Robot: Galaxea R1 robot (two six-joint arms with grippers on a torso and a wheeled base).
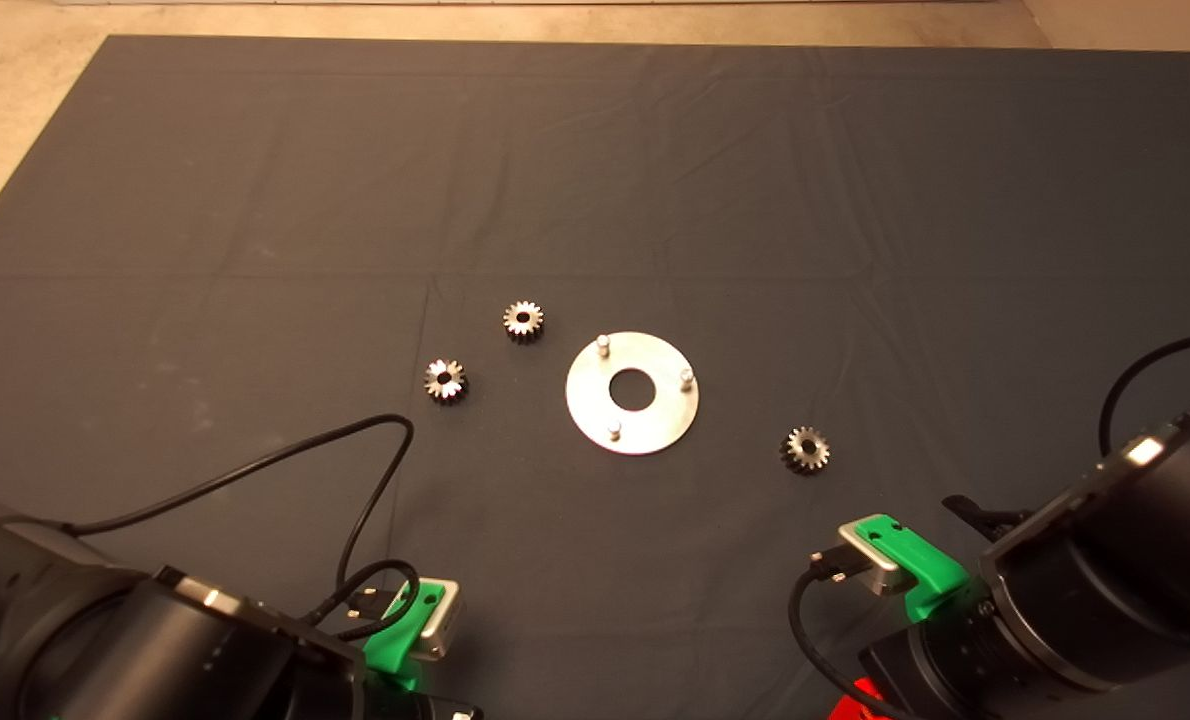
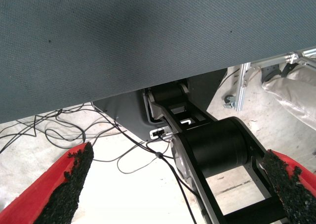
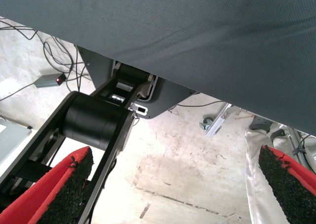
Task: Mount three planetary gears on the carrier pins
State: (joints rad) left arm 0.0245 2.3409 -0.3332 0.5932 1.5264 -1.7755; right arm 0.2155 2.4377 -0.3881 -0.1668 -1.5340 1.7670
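A flat round silver plate [image 1: 655, 425] with a large central hole lies on the dark mat near the middle. Three carrier pins stand on it, bare: one [image 1: 603, 343], another [image 1: 686, 377], the third [image 1: 614, 431]. Three planetary gears lie flat on the mat: one [image 1: 523, 321] and another [image 1: 445, 380] left of the plate, the third [image 1: 806, 449] to its right. My left gripper [image 2: 180, 184] waits at the lower left edge, open and holding nothing. Parked at the lower right edge, my right gripper [image 3: 177, 184] is open with nothing between its fingers.
Black cables [image 1: 355, 500] loop over the mat by the left arm. Both wrist views look past the mat's front edge [image 2: 148, 80] to the robot's base, floor cables and a metal frame with castors [image 3: 212, 125].
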